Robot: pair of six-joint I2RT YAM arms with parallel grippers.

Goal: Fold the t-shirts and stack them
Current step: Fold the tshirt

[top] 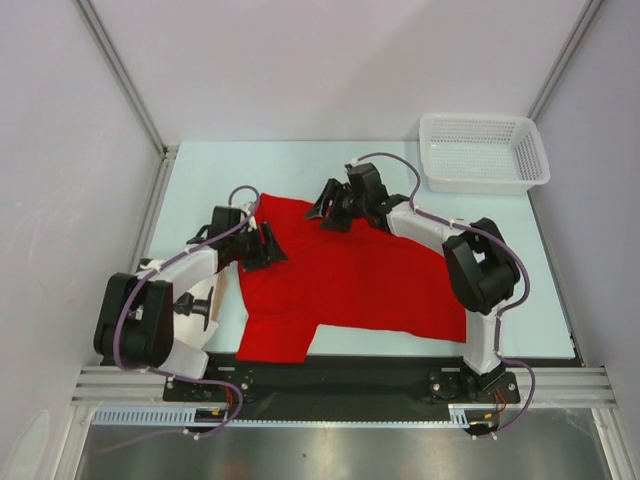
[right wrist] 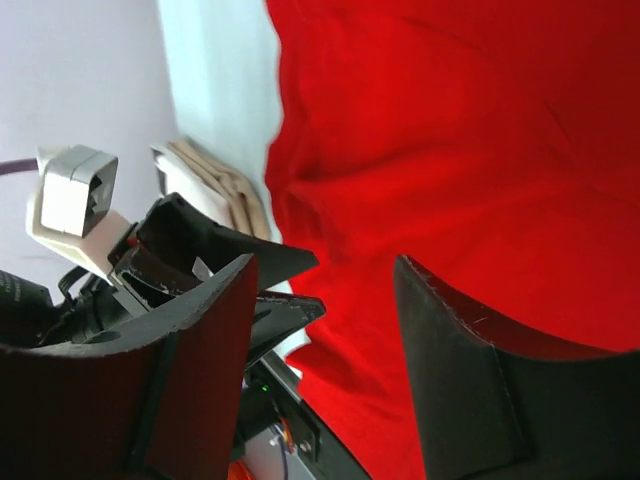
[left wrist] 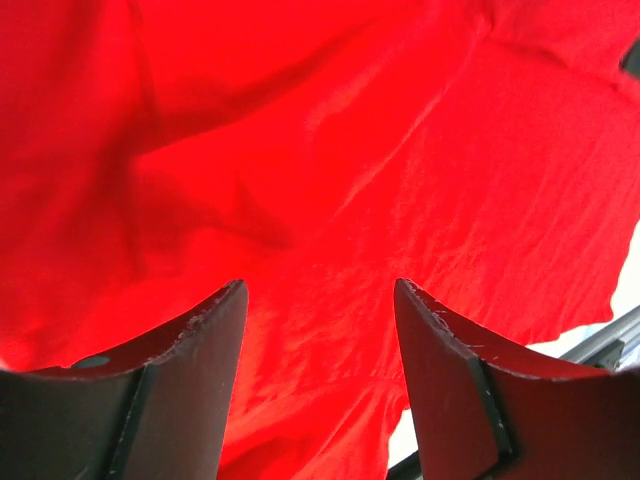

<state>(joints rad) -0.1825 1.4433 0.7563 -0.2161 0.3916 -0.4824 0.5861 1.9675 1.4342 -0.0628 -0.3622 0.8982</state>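
Bench [top: 200, 170], one red t-shirt [top: 350, 280] in view; it lies spread across the middle, near hem close to the arm bases, one sleeve-like flap jutting out at the near left corner; cloth rumpled, with creases showing in both wrist views; not yet a tidy rectangle, and a stack of folded white and beige cloth lies at the left, by the left arm.

Left arm [top: 190, 268] reaches in over the shirt's left edge; its jaws stand apart with nothing between them, only red cloth beneath. Right arm [top: 420, 222] stretches to the far edge of the shirt; its jaws are likewise released, the shirt's edge and bare bench visible past them. Whether either fingertip touches the cloth, cannot tell.

White mesh basket [top: 484, 150] at the far right corner, well apart from the shirt; nothing seen in it.

Judgement: the step in hand looks like laying out or the first fold, both arms poised at an edge but gripping nothing; the task is well along.

Next move calls for each pair of jaws to settle on a cloth edge and pinch it cleanly; then both arms should lift together and carry that edge across evenly, so the fold lands square; the loose near-left flap needs tucking in.
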